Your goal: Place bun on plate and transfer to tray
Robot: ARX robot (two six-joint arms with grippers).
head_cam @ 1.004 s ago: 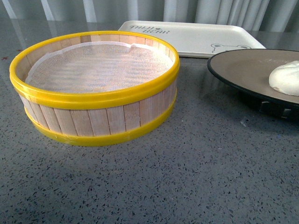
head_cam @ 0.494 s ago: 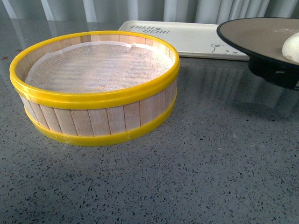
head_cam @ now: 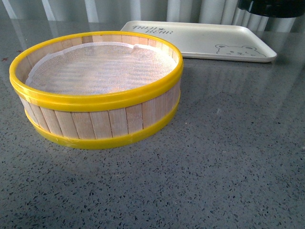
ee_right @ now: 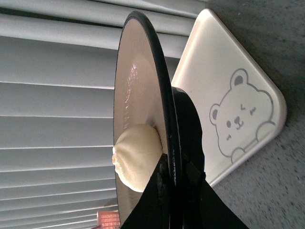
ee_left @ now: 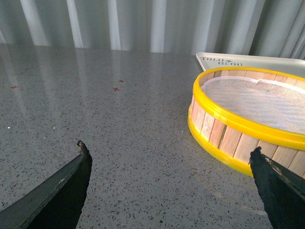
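Right wrist view: plate [ee_right: 159,71] with bun [ee_right: 136,162] clamped in the right hand [ee_right: 171,179], raised near the tray [ee_right: 224,71].

The right hand's fingers [ee_right: 147,207] pinch the plate's black rim from both faces, and the bun sits on the beige inside, just beside the grip. In the front view only the plate's black underside shows, at the top right edge, clear of the worktop [head_cam: 214,157] and near the end of the tray that carries the bear face. A yellow-rimmed basket [head_cam: 95,90] stands on the worktop just in front of the tray, toward the left. The left hand [ee_left: 167,148] hovers low over the worktop beside the basket, its two dark fingers wide apart.
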